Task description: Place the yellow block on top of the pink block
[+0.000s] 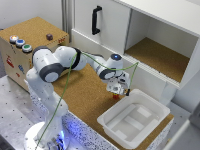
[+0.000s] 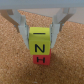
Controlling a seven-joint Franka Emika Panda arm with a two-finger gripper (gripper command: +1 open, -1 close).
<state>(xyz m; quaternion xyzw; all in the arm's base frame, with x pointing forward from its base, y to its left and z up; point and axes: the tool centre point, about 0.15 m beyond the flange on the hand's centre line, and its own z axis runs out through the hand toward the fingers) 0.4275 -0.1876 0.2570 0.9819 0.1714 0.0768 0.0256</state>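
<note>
The gripper (image 2: 40, 31) was clamped on the yellow block (image 2: 40, 41), apparently resting squarely atop the pink block (image 2: 41, 59), aligned for stacking.

Bright even light, both pictures soft and a bit blurry, small dark shadow under the blocks, no glare

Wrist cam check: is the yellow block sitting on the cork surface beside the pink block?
No: the yellow block sits stacked directly on top of the pink block, between the gripper fingers.
</note>
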